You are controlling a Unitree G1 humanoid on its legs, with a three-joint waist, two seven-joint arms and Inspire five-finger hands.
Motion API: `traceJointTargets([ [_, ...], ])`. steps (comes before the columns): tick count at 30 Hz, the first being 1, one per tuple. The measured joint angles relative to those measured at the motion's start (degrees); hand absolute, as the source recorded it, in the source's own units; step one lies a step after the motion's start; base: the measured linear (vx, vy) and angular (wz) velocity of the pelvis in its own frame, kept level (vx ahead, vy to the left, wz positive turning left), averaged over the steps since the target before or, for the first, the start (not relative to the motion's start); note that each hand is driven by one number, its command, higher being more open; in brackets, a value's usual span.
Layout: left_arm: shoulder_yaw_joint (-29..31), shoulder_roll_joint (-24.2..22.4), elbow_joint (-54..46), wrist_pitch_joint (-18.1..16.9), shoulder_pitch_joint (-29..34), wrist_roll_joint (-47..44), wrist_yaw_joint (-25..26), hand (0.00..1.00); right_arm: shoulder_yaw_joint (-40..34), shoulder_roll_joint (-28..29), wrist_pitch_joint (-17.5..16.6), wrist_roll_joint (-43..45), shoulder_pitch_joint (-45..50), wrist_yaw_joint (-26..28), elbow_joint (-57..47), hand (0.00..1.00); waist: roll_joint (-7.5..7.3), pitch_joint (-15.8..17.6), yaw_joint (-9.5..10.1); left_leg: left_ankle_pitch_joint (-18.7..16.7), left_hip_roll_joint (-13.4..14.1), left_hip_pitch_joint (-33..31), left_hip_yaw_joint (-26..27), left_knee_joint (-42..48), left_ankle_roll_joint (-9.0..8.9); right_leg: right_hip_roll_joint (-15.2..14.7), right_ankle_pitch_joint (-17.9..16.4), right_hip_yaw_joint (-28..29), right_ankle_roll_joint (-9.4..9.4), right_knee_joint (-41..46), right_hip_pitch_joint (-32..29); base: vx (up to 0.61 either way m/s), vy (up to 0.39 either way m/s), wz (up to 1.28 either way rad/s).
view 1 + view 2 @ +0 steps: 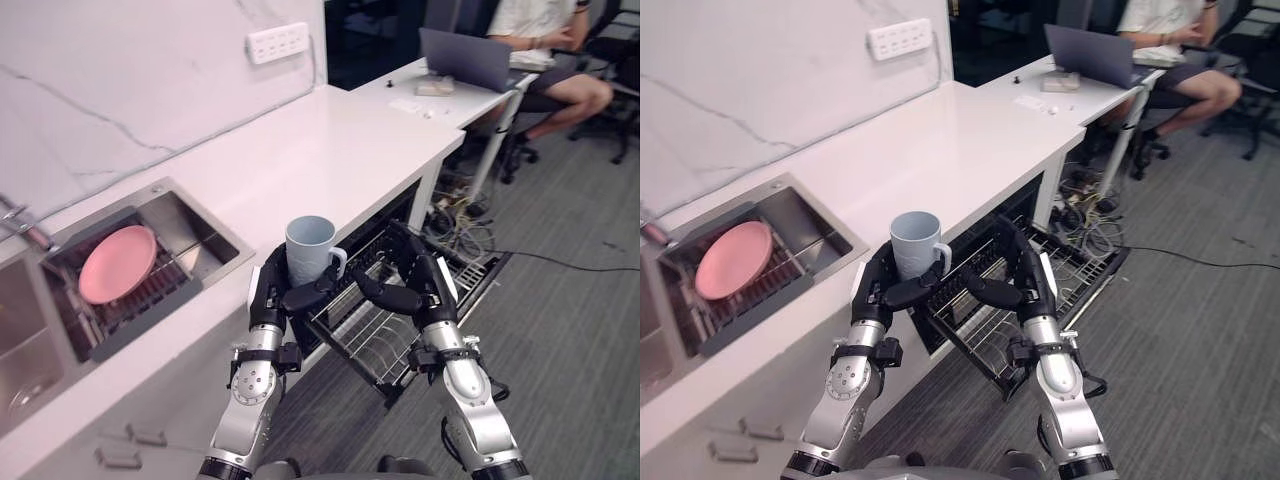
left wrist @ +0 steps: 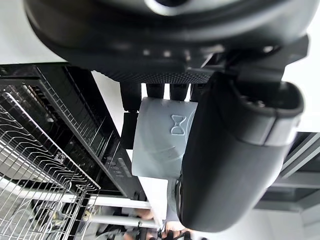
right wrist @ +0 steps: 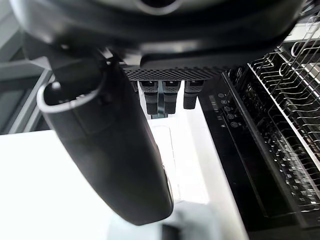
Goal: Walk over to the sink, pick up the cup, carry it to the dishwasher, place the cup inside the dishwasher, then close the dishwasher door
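My left hand [image 1: 268,297] is curling round the pale blue ceramic cup [image 1: 308,248] at the white counter's [image 1: 330,150] front edge.
I'm judging it light, slick and breakable, best gripped round the body; my right hand [image 1: 415,287] is hanging loosely spread by the handle.

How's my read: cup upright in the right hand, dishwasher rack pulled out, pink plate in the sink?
Wrong hand: the left hand curls its fingers round the cup, as the left wrist view shows; the right hand is open beside it. Cup upright, dishwasher rack pulled out, pink plate in the sink: all correct.
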Motion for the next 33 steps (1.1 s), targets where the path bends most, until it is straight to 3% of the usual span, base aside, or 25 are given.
traceJointTargets([
  [3, 0.6, 0.1, 0.1, 0.0, -0.7, 1.0, 0.2, 0.30, 0.3, 0.8, 0.0, 1.8, -0.1, 2.0, -1.8, 0.90, -0.04, -0.1, 0.09, 0.1, -1.7, 4.0, 2.2, -3.2, 0.22, -1.0, 0.9, 2.4, 1.11, -2.5, 2.4, 0.12, 0.149, -0.37],
  [9, 1.1, 0.9, 0.3, 0.0, -2.0, 1.0, 0.2, 0.30, 1.8, 0.7, -0.2, 3.7, -0.4, 3.4, -4.4, 0.90, -0.24, -0.2, -0.17, 0.0, -2.0, 5.7, 3.6, -6.0, 0.47, -0.5, 1.1, 4.2, 1.38, -3.7, 2.4, 0.04, 0.033, -0.15],
  [21, -5.9, 0.6, -1.8, 0.0, -2.0, 0.9, -4.2, 0.30, 5.1, 0.1, -0.1, 3.3, -3.7, 3.5, -3.6, 0.90, -0.40, -0.4, 0.37, 0.1, -2.1, 5.7, 3.7, -7.8, 1.08, 0.3, 3.5, 5.1, 1.50, -6.7, 2.4, -0.04, 0.007, -0.04],
  [22, -6.6, 0.6, -3.0, 0.0, -2.0, 0.9, -4.4, 0.30, 4.9, 0.2, -0.1, 3.1, -4.4, 3.2, -2.8, 0.30, -0.48, -0.6, 0.34, 0.2, -2.1, 5.5, 3.4, -7.9, 1.23, 0.3, 3.5, 4.8, 1.51, -6.8, 2.4, -0.04, 0.003, 0.11],
  [33, -8.6, 0.5, -5.4, 0.0, -2.1, -0.9, -5.5, 0.30, 4.0, -0.6, -0.8, 3.0, -8.0, 1.6, 1.3, 0.30, -0.93, -1.4, 0.51, 1.9, -2.9, 4.6, 0.6, -9.2, 1.54, 0.0, 3.8, 2.4, 1.50, -7.4, 2.5, -0.01, 0.001, 0.12],
])
